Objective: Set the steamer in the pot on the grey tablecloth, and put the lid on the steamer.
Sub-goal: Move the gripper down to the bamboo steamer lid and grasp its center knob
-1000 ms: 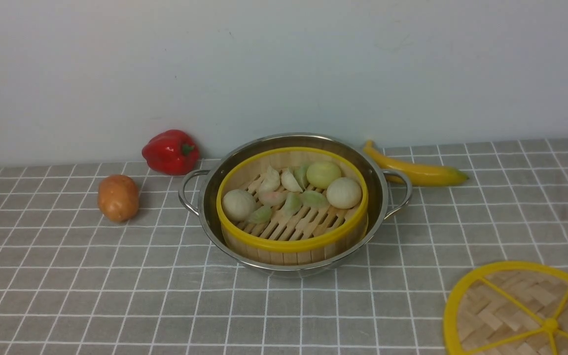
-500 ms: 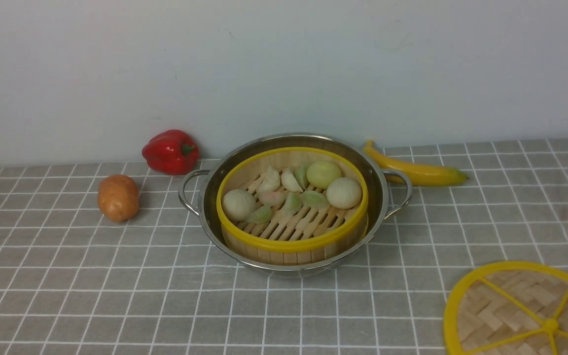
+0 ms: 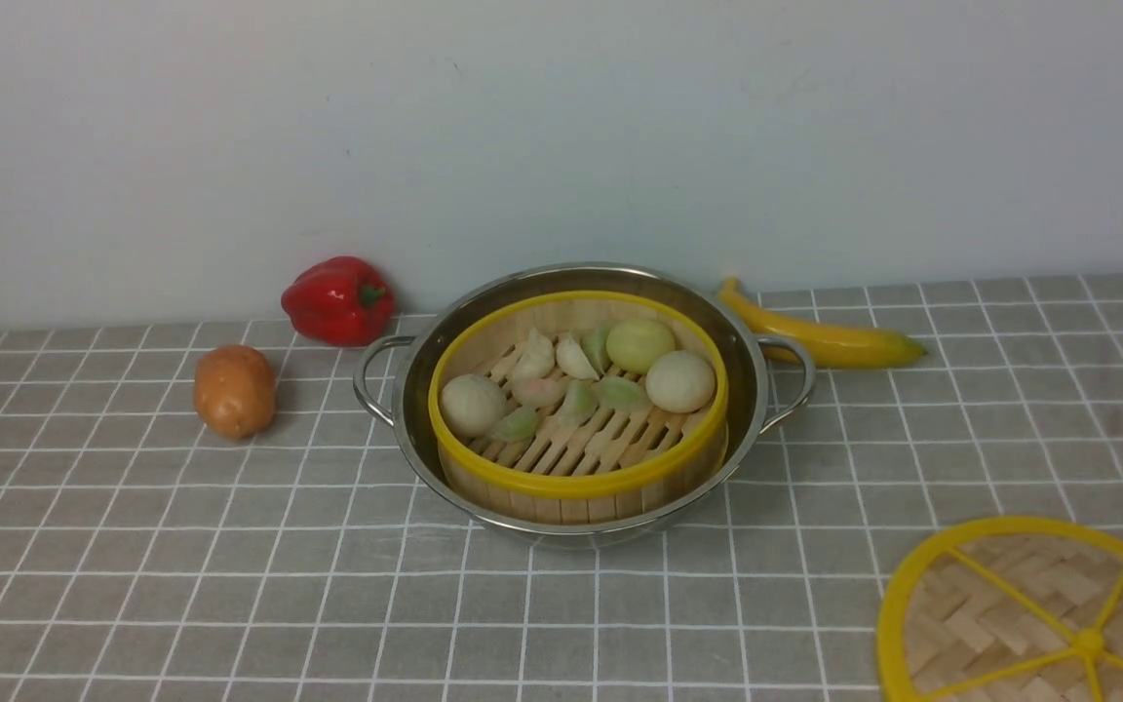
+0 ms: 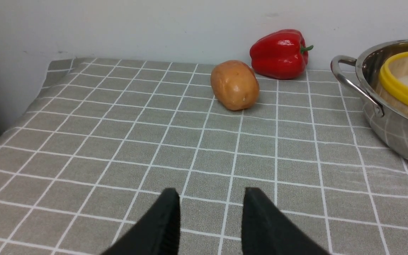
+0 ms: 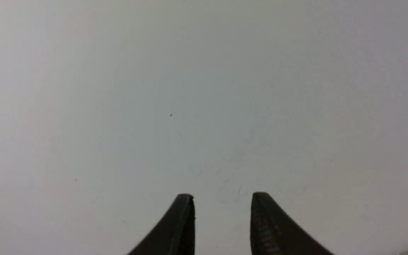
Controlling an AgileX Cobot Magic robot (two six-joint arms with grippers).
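The steamer [image 3: 581, 395], holding toy buns and dumplings, sits inside the pot [image 3: 396, 390] at the centre of the grey tablecloth [image 3: 522, 624]. The lid [image 3: 1039, 614] lies flat at about four o'clock from the pot. The banana [image 3: 825, 339] is near its two o'clock, the red pepper [image 3: 338, 301] near ten, the potato [image 3: 234, 391] at nine. The left fingers [image 4: 211, 193] and right fingers [image 5: 223, 198] both stand apart, gripping nothing.
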